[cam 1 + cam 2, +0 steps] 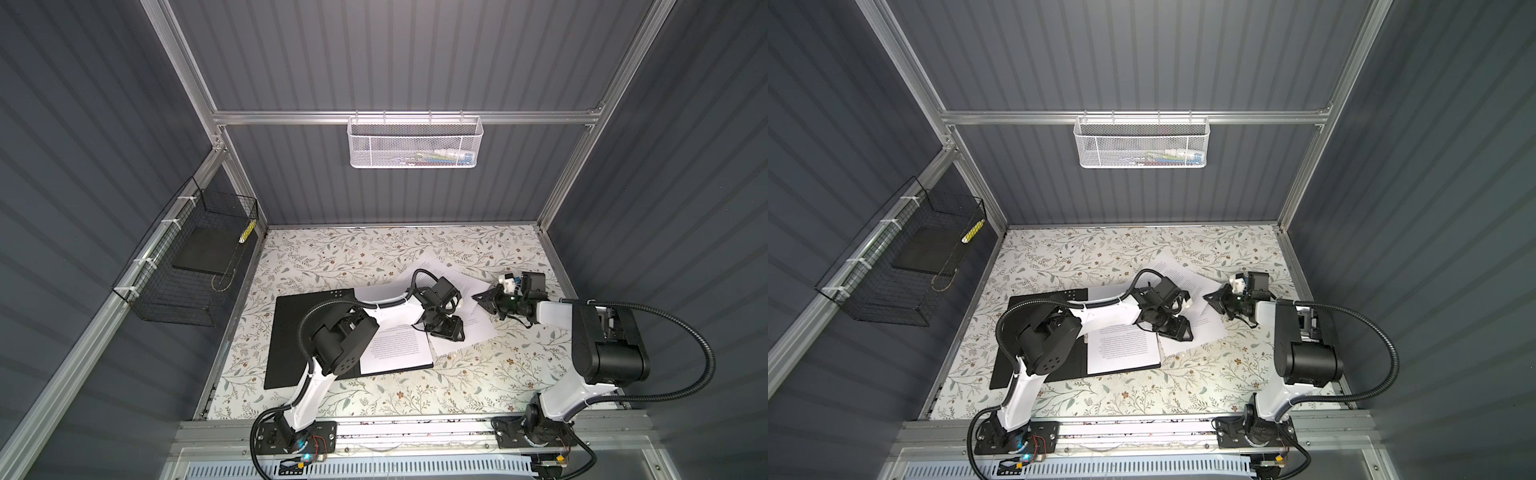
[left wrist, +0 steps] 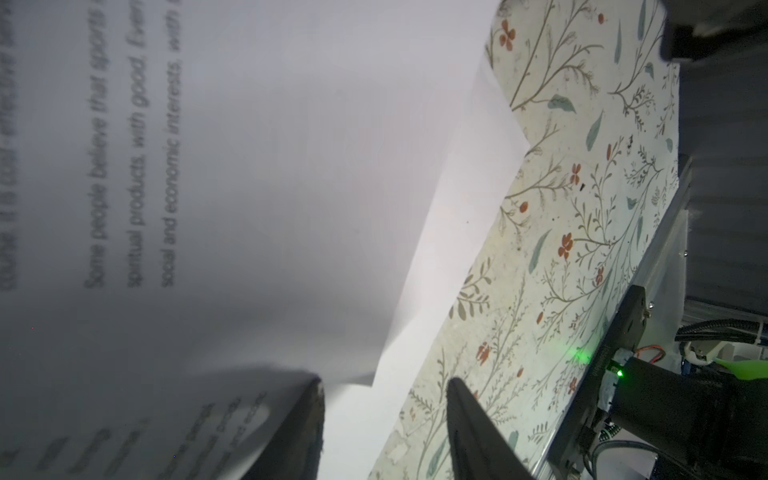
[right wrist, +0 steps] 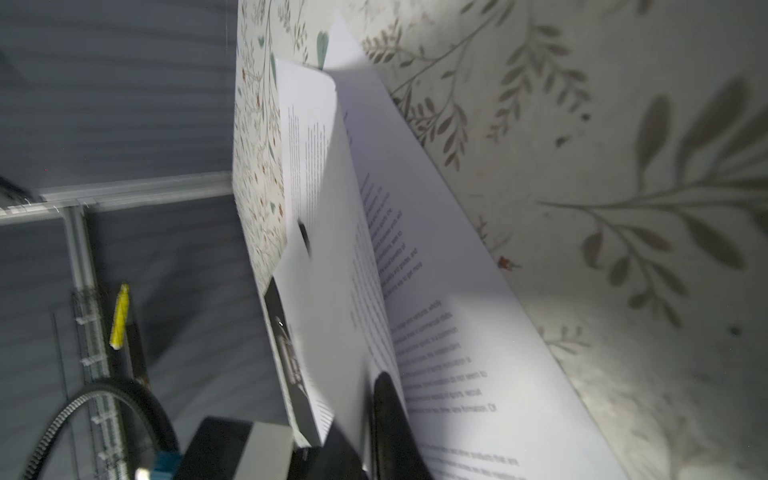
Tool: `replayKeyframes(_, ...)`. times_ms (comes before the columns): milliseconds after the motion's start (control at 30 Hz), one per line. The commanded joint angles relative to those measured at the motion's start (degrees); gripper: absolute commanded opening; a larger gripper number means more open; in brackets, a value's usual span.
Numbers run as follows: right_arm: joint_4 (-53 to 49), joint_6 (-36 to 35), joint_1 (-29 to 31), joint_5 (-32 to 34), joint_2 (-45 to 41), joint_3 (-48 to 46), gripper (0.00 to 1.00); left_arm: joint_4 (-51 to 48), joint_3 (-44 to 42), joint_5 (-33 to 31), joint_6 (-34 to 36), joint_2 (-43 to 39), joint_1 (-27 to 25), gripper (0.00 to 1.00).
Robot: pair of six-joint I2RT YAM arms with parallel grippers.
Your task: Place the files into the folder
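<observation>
While the folder (image 1: 291,345) lies open on the floral table (image 1: 332,249), matte black inside with one printed page (image 1: 399,349) already on its right half, the right hand (image 1: 484,300) is pinched shut on a corner of the loose files (image 1: 478,328) just beside it. Left hand (image 1: 449,330) hovers over them, fingers (image 2: 469,428) apart, gripping nothing (a thin white edge curls up there). Pick-up stage, I'd say; next, lift and slide that limp sheet across without dragging its neighbours.

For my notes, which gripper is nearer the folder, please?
Left. The left gripper hangs just right of the folder; the right gripper is farther right, at a loose sheet.
</observation>
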Motion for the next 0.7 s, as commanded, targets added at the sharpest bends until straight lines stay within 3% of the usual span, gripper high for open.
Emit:
replayKeyframes(0, 1.0, 1.3, 0.3, 1.1, -1.0, -0.7, 0.0, -9.6, 0.8, -2.1, 1.6, 4.1, 0.9, 0.51)
replayKeyframes(167, -4.1, 1.4, 0.2, 4.6, -9.3, -0.2, 0.0, -8.6, 7.5, -1.3, 2.4, -0.6, 0.8, 0.62)
replayKeyframes(300, -8.2, 1.5, 0.2, 3.4, -13.3, 2.4, 0.01, -9.1, 12.5, -4.2, 4.3, -6.0, 1.0, 0.74)
replayKeyframes(533, -21.0, 1.6, 0.6, 5.8, -20.6, 9.1, 0.0, -5.0, 6.4, -15.7, 5.6, -23.2, 1.5, 0.88)
replayKeyframes(667, -25.1, 3.7, 3.3, 7.7, -23.0, 14.0, 0.0, -5.3, -2.1, -28.7, 7.3, -34.5, 1.5, 1.0)
